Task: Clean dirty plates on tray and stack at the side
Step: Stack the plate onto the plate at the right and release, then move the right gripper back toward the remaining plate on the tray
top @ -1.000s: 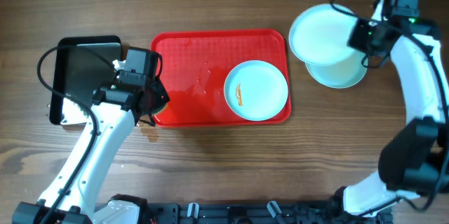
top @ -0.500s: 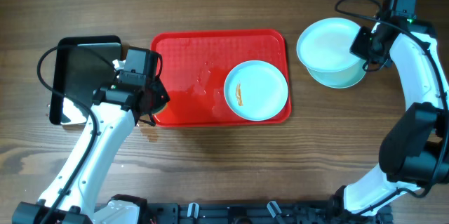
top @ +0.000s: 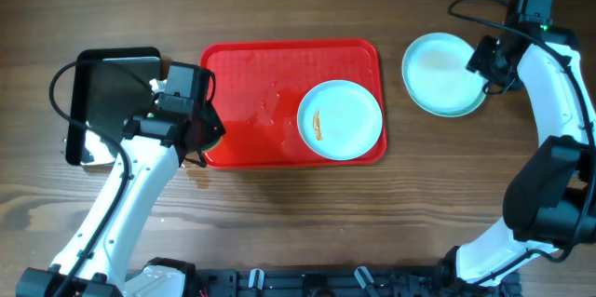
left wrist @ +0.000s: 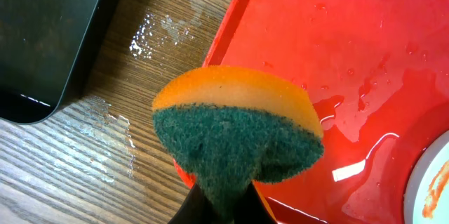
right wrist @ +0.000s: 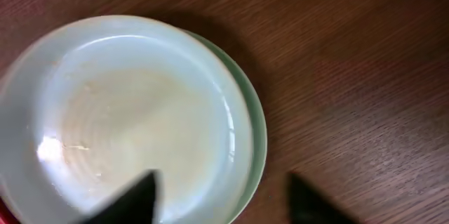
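The red tray point(top: 251, 101) lies mid-table, its surface wet point(left wrist: 337, 55). One plate point(top: 340, 120) with an orange-brown smear rests on the tray's right half. Two more plates sit stacked on the wood to the right point(top: 444, 75); the upper one point(right wrist: 133, 119) lies a little off-centre on the lower one's rim point(right wrist: 258, 133). My right gripper point(top: 484, 60) stands open over the stack's right edge point(right wrist: 221, 199), one finger point(right wrist: 133, 199) above the plate and the other over the wood. My left gripper point(left wrist: 224, 210) is shut on an orange-and-green sponge point(left wrist: 235, 133) above the tray's left edge.
A glossy black tray point(top: 112, 92) lies to the left of the red tray. Water drops point(left wrist: 151, 31) spot the wood between the two trays. The right arm's cable arcs above the stacked plates.
The right gripper has brought its plate down onto the plate on the table at the right, then opened and let it go. The left arm and sponge have not moved.
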